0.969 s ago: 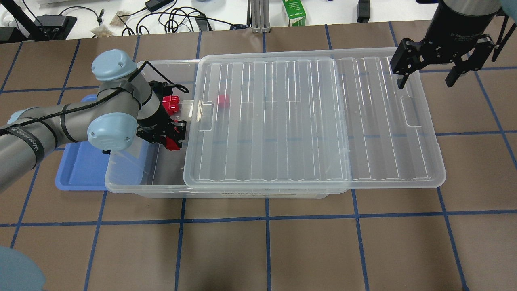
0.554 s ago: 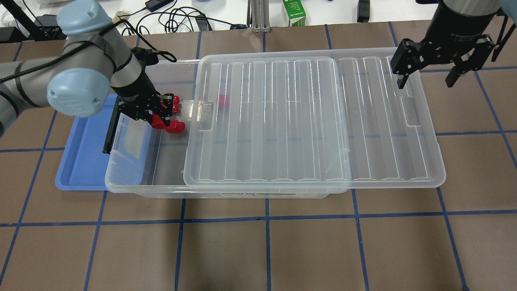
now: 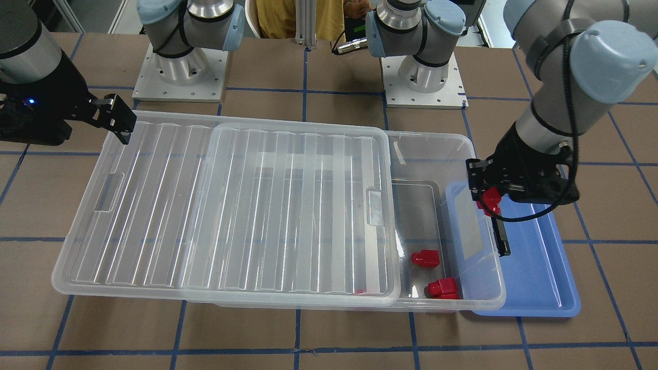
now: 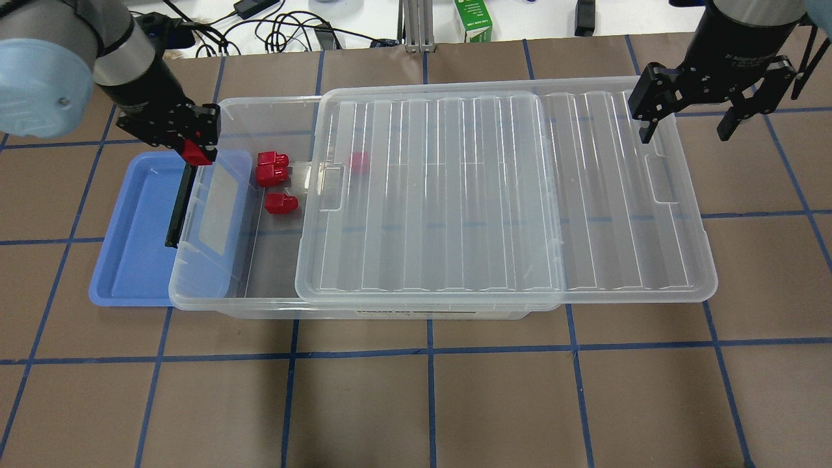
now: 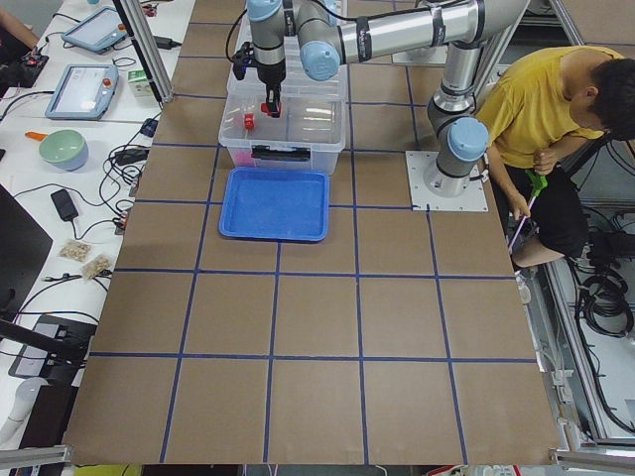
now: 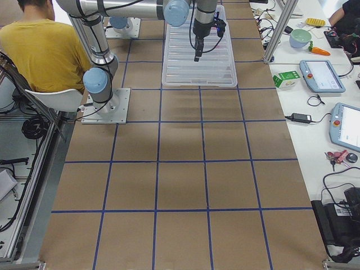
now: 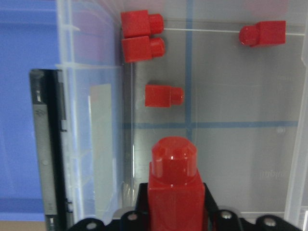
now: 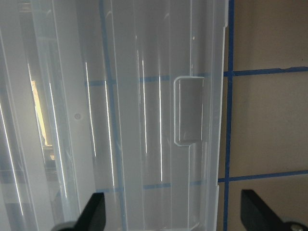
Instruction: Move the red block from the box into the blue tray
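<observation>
My left gripper (image 4: 194,148) is shut on a red block (image 4: 193,151), which also shows in the front view (image 3: 490,199) and the left wrist view (image 7: 173,183). It holds the block above the clear box's left end wall, at the far corner of the blue tray (image 4: 133,253). The box (image 4: 273,104) has its ribbed lid (image 4: 494,195) slid to the right. Three more red blocks (image 4: 273,168) lie in the open left end, and one (image 4: 359,162) lies under the lid. My right gripper (image 4: 684,133) is open and empty above the lid's far right corner.
The box's black latch (image 4: 179,205) hangs on the end wall over the tray. A green carton (image 4: 472,19) and cables lie beyond the table's far edge. A person in yellow (image 5: 556,119) sits behind the robot bases.
My left gripper has risen out of the box with the red block and moved left and back to the end wall by the tray. The right arm has not moved.
</observation>
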You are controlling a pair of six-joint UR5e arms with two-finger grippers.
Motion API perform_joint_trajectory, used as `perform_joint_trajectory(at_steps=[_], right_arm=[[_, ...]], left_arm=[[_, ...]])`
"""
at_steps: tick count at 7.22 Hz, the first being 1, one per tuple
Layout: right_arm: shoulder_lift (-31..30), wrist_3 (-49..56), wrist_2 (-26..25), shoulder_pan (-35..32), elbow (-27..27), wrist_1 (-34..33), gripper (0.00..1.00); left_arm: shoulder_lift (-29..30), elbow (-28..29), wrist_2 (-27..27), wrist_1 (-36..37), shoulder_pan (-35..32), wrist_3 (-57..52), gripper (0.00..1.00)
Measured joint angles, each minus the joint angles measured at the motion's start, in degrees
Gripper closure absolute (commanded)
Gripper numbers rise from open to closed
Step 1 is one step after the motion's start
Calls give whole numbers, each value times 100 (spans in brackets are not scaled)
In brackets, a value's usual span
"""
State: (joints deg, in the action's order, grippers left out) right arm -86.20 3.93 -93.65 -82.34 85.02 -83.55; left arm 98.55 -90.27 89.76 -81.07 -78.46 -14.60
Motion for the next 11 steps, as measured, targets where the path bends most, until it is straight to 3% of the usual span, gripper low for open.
perform_joint_trajectory(at_steps=[3, 5, 8, 9, 10, 11], right_arm=[[50, 154, -321, 399, 11, -85, 0], [245, 396, -424, 877, 92, -157, 0], [600, 1231, -403, 1283, 492, -887, 0], [641, 1323, -389, 1312, 692, -1112, 0], [652, 1372, -396, 1321, 888, -1320, 0], [654, 1388, -396, 1322, 1025, -1456, 0]], left_arm=[[301, -62, -80, 172, 1335, -1633, 92], [847, -350, -222, 969, 1618, -2088, 92], [1300, -1068, -271, 2130, 1664, -2176, 92], [1417, -1188, -269, 2227, 1666, -2136, 82], [1502, -1287, -267, 2264, 1666, -2107, 62], [1552, -1349, -263, 2280, 1666, -2096, 28]])
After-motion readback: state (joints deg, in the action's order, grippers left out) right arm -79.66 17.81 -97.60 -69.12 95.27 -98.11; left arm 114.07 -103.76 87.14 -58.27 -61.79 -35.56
